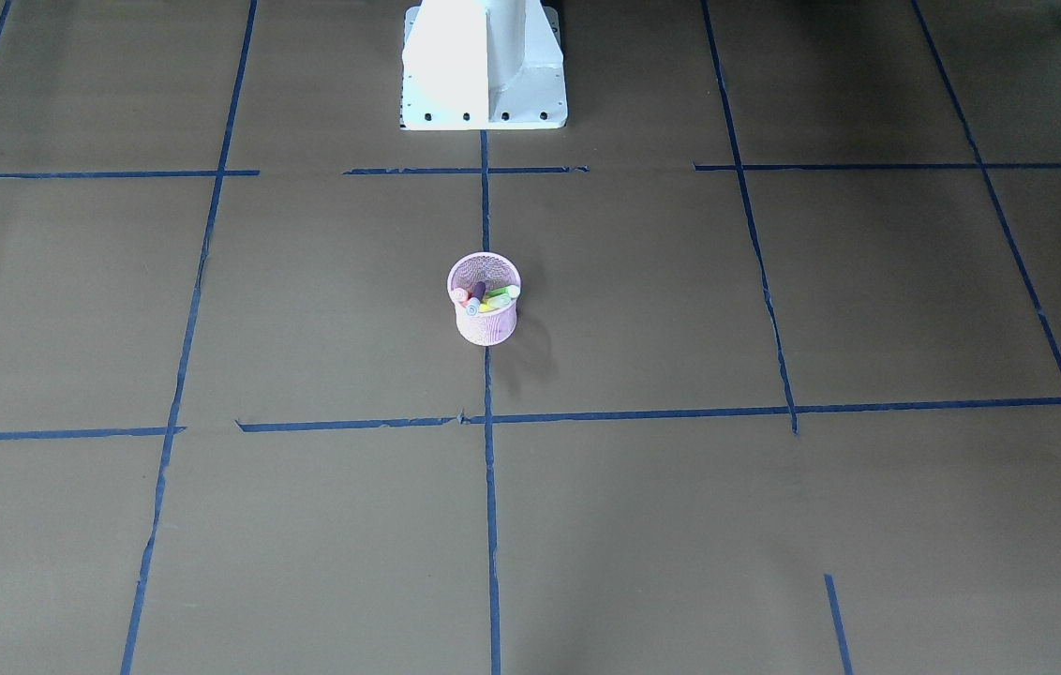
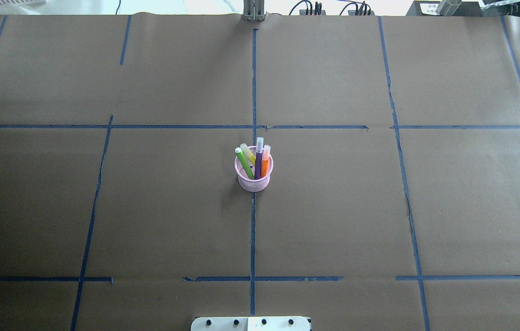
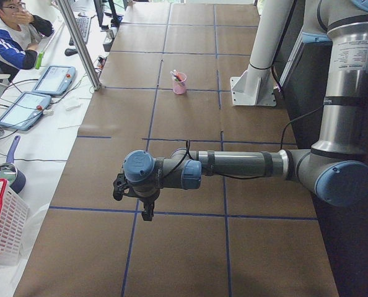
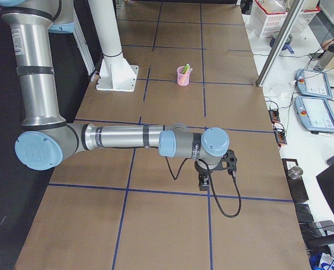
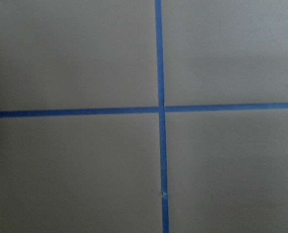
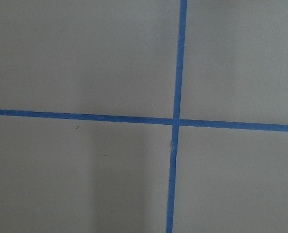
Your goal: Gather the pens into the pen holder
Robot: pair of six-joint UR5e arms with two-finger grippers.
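Jaws: you can't tell if they're released or clenched on either side. The left gripper (image 3: 148,211) and right gripper (image 4: 203,181) only show in the side views. The pens (image 2: 258,162) stand in the pink pen holder (image 2: 253,185), mid-table on the centre tape line (image 2: 252,230). Both grippers hang well apart from the holder.

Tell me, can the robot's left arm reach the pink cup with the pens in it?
Probably yes. The left arm is far along the table from the pen holder, but nothing stands between them in any view.
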